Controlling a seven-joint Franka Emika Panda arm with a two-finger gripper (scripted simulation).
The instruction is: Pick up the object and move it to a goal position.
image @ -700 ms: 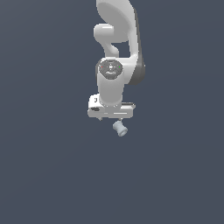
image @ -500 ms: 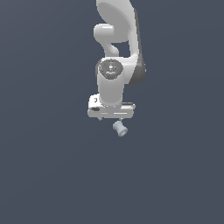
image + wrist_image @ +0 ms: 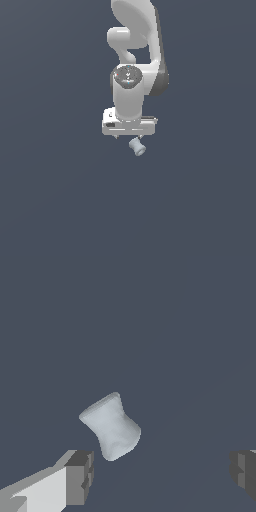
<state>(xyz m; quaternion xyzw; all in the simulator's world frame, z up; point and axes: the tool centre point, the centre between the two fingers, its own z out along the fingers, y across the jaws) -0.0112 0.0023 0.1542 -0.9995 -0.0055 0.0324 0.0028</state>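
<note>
My gripper [image 3: 160,471] stands wide open, holding nothing. The flanged cylinder [image 3: 111,426] lies on the floor ahead of my fingertips [image 3: 80,476], nearer one finger, its long axis tilted across the gap; recentring appears necessary.

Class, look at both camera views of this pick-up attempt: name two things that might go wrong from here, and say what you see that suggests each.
1. In the wrist view the fingers stand wide apart and the flanged cylinder sits nearer one of them, so closing may shove it aside instead of clamping it.
2. The cylinder is tilted, not upright, and has a round body; it might roll or slip out of the gripper.
</note>
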